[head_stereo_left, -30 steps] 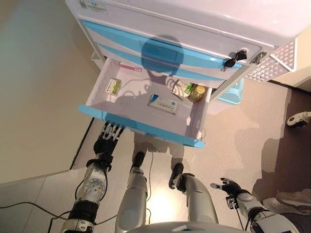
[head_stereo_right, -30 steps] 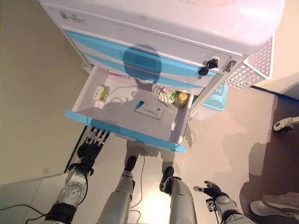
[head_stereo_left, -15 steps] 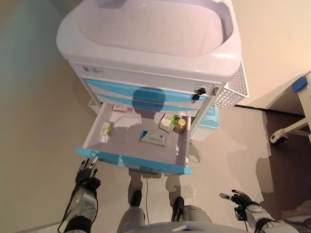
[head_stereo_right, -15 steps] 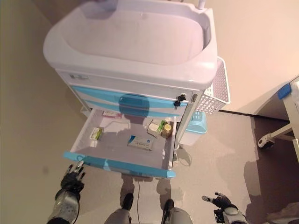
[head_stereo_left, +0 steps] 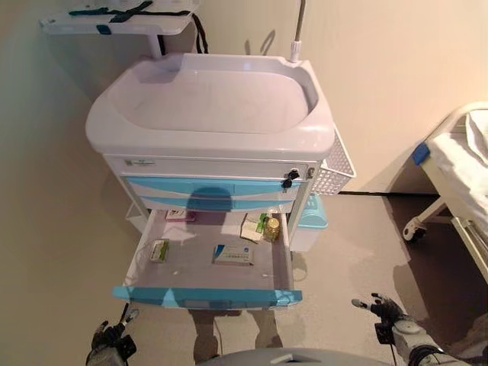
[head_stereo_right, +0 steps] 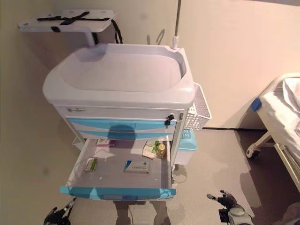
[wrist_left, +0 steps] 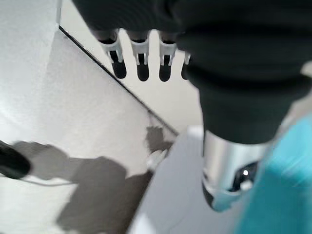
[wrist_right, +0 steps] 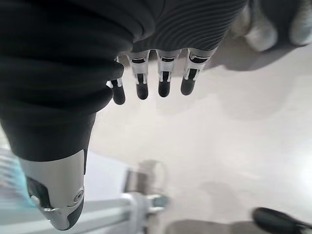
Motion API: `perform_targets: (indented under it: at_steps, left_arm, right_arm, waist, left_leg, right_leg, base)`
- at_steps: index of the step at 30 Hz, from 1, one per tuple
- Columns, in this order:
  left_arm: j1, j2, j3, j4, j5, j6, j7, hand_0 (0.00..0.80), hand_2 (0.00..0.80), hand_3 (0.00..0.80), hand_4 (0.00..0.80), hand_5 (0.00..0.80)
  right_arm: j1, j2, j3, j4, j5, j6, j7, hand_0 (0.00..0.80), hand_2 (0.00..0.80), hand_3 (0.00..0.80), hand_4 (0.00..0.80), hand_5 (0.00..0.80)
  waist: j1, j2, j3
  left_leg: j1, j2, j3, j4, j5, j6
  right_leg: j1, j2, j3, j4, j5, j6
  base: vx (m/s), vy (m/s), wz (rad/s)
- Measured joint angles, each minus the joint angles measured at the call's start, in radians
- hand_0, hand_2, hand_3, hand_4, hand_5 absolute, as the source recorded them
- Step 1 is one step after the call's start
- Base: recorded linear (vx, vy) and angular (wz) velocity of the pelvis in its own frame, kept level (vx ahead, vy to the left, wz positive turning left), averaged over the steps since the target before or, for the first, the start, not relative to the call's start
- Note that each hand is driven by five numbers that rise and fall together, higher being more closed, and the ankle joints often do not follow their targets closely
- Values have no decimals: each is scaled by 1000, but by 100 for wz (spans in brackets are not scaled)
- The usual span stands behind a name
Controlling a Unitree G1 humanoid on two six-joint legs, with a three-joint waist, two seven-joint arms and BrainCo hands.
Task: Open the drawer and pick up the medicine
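Observation:
The cart's bottom drawer (head_stereo_left: 204, 293) stands pulled out, with a blue front. Inside it lie a white-and-blue medicine box (head_stereo_left: 234, 255), a green-and-white box (head_stereo_left: 159, 250), a small amber bottle (head_stereo_left: 272, 229), a packet (head_stereo_left: 252, 226) and a pink box (head_stereo_left: 180, 216) at the back. My left hand (head_stereo_left: 111, 346) hangs low at the lower left, below and apart from the drawer front, its fingers (wrist_left: 141, 63) straight and holding nothing. At the lower right my right hand (head_stereo_left: 387, 310) is open too, its fingers (wrist_right: 162, 78) over bare floor.
The white cart (head_stereo_left: 210, 107) has a tray top and two shut blue drawers above. A white wire basket (head_stereo_left: 332, 172) and a light blue bin (head_stereo_left: 313, 217) hang on its right side. A bed (head_stereo_left: 457, 175) stands at the right, a shelf on a post of the cart at the upper left.
The camera has tilted up and drawn back, so the whole cart now shows. My left hand has come away from under the drawer front and sits lower.

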Motion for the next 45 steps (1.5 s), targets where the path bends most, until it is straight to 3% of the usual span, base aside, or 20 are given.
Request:
perform_targets:
  at_steps: [5, 6, 7, 12, 21, 28, 32, 37, 45]
  left_arm:
    - [29, -25, -39, 16, 124, 24, -13, 0, 0, 0, 0, 0]
    - [46, -39, -67, 19, 168, 32, -13, 0, 0, 0, 0, 0]
    - [61, -54, -79, 22, 193, 48, -18, 0, 0, 0, 0, 0]
    - [66, -79, -123, 29, 310, 68, -16, 0, 0, 0, 0, 0]
    - [65, -80, -132, 20, 403, 72, -16, 0, 0, 0, 0, 0]
    - [68, -77, -131, 15, 404, 73, -16, 0, 0, 0, 0, 0]
    - [57, -59, -131, 12, 405, 72, -14, 0, 0, 0, 0, 0]
    - [-34, -3, -134, -1, 404, 69, 6, 0, 0, 0, 0, 0]
    - [-97, 28, -151, -40, 402, 58, 46, 0, 0, 0, 0, 0]
  right_arm:
    - [5, -20, -1, -121, 15, -6, -15, 0, 0, 0, 0, 0]
    - [36, -42, -6, -286, 16, 4, -19, 0, 0, 0, 0, 0]
    - [28, -48, -16, -363, 16, -35, -25, 0, 0, 0, 0, 0]
    - [7, -66, -23, -467, 16, -43, -48, 0, 0, 0, 0, 0]
    - [9, -78, -42, -681, 14, -59, -64, 0, 0, 0, 0, 0]
    - [4, -94, -38, -806, 13, -70, -65, 0, 0, 0, 0, 0]
    - [-21, -97, -31, -858, 14, -80, -67, 0, 0, 0, 0, 0]
    - [-121, -112, -2, -925, 16, -103, -79, 0, 0, 0, 0, 0]
    - [-204, -104, 53, -944, 16, -120, -80, 0, 0, 0, 0, 0]
  waist:
    - [-1, 5, 2]
    - [-9, 16, 2]
    - [-26, 23, 8]
    - [-25, 27, 17]
    - [-24, 31, 26]
    - [-21, 9, 53]
    - [-18, -23, 75]
    - [3, -59, 164]
    - [30, -81, 298]
  left_leg:
    - [17, -2, 19, -8, 2, 3]
    - [19, -4, 24, -17, 4, 6]
    - [22, -4, 31, -23, 6, 8]
    - [46, -5, 44, -25, 6, 9]
    - [50, -4, 44, -25, 6, 9]
    - [40, -4, 43, -24, 7, 9]
    - [-23, -6, 43, -7, 12, 7]
    - [-153, -11, 42, 62, 14, 4]
    - [-247, -20, 37, 126, 16, 3]
  right_leg:
    - [3, -1, 18, 0, 6, 1]
    - [-1, -3, 23, -1, 8, 3]
    - [-3, -4, 33, -3, 10, 6]
    - [14, -5, 42, -2, 12, 6]
    - [21, -4, 42, -1, 13, 6]
    - [11, -4, 41, 0, 13, 6]
    - [-46, -4, 42, 1, 28, 4]
    - [-158, -7, 48, 35, 50, -2]
    - [-245, -14, 49, 89, 55, 0]
  base:
    - [16, 18, -12]
    - [15, 18, -10]
    - [15, 18, -14]
    - [11, 6, -7]
    - [0, 0, 0]
    - [-22, -2, 0]
    - [-125, -15, -1]
    - [-199, 1, -1]
    - [-96, 2, 1]
